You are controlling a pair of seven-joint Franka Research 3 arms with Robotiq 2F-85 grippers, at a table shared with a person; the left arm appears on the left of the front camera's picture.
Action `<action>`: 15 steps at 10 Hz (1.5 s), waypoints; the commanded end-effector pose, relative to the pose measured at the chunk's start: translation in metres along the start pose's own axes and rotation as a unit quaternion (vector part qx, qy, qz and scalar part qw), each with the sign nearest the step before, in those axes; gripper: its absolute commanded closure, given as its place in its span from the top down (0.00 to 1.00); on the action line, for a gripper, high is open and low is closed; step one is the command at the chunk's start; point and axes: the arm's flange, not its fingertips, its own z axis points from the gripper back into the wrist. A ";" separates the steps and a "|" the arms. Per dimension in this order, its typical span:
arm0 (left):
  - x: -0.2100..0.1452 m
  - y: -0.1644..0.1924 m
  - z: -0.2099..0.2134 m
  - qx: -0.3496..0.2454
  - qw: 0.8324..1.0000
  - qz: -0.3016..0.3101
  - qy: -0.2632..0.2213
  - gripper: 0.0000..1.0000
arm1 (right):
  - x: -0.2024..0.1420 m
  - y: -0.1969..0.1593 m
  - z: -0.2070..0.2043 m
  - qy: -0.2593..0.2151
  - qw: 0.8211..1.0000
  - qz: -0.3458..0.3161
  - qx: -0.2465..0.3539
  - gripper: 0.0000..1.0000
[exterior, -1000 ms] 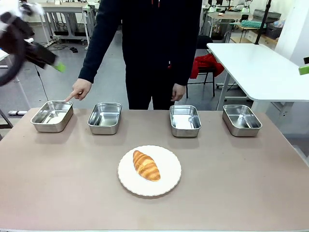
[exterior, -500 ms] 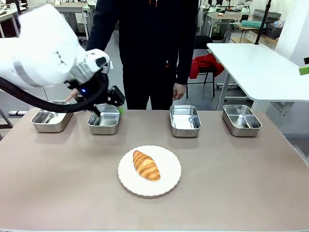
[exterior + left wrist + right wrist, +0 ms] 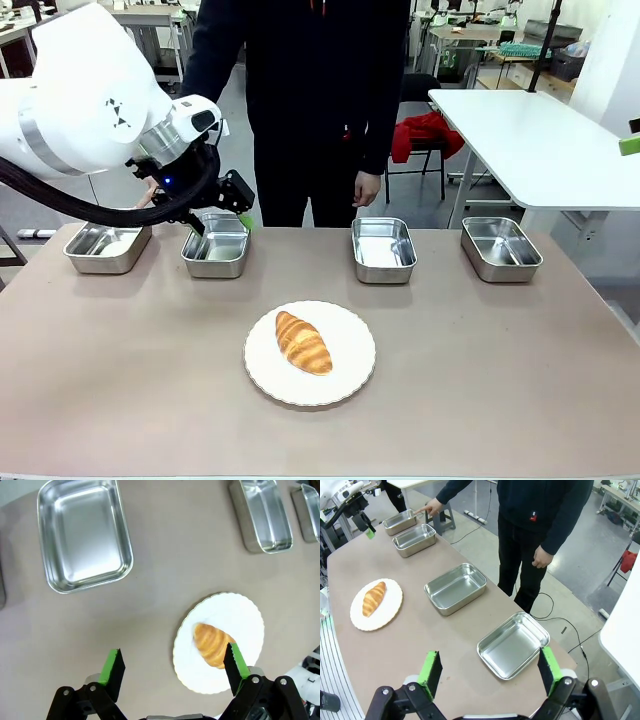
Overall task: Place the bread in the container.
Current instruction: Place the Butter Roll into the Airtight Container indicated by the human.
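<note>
The bread, a golden-brown croissant (image 3: 303,342), lies on a round white plate (image 3: 348,372) in the middle of the table. Four steel pans stand in a row behind it. A person's hand (image 3: 433,506) points at the leftmost container (image 3: 107,246). My left gripper (image 3: 236,203) hovers open above the table in front of the second pan (image 3: 217,245), holding nothing. In the left wrist view the croissant (image 3: 212,644) lies just inside the right finger of that gripper (image 3: 173,665). My right gripper (image 3: 489,671) hangs open high over the table's right end, with the nearest pan (image 3: 514,645) ahead of it.
Two more pans (image 3: 383,249) (image 3: 500,247) sit on the right half of the row. The person stands at the far edge in dark clothes. A white table (image 3: 530,130) stands behind on the right. Bare tabletop surrounds the plate.
My left arm has swung in from the upper left to above the table in front of the second pan, then eased slightly up. The croissant and the pans have not moved.
</note>
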 end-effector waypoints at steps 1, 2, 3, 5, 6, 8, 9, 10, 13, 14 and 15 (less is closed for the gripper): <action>-0.001 -0.001 -0.002 0.000 1.000 0.001 0.002 1.00 | 0.001 0.001 0.000 -0.004 1.000 0.002 0.001 1.00; -0.006 -0.035 -0.024 0.006 1.000 0.008 0.015 1.00 | 0.001 0.001 0.000 -0.004 1.000 0.002 0.001 1.00; -0.008 -0.063 -0.040 0.032 0.997 0.068 0.030 1.00 | 0.001 0.001 0.000 -0.004 1.000 0.002 0.001 1.00; -0.023 -0.095 -0.066 0.060 0.981 0.172 0.061 1.00 | 0.001 0.001 0.000 -0.004 1.000 0.002 0.001 1.00; -0.031 -0.101 -0.077 0.087 0.971 0.213 0.062 1.00 | 0.001 0.001 0.000 -0.004 1.000 0.002 0.001 1.00; -0.048 -0.121 -0.089 0.079 0.962 0.247 0.088 1.00 | 0.001 0.001 0.000 -0.004 1.000 0.002 0.001 1.00; -0.057 -0.131 -0.093 0.077 0.959 0.259 0.085 1.00 | 0.001 0.001 0.000 -0.004 1.000 0.002 0.001 1.00; -0.065 -0.138 -0.105 0.079 0.953 0.278 0.093 1.00 | 0.001 0.001 0.000 -0.004 1.000 0.002 0.001 1.00; -0.073 -0.131 -0.131 0.095 0.940 0.299 0.130 1.00 | 0.001 0.001 0.000 -0.004 1.000 0.002 0.001 1.00; -0.069 -0.134 -0.129 0.112 0.945 0.283 0.121 1.00 | 0.001 0.001 0.000 -0.004 1.000 0.002 0.001 1.00; -0.078 -0.129 -0.128 0.096 0.942 0.298 0.118 1.00 | 0.001 0.001 0.000 -0.004 1.000 0.002 0.001 1.00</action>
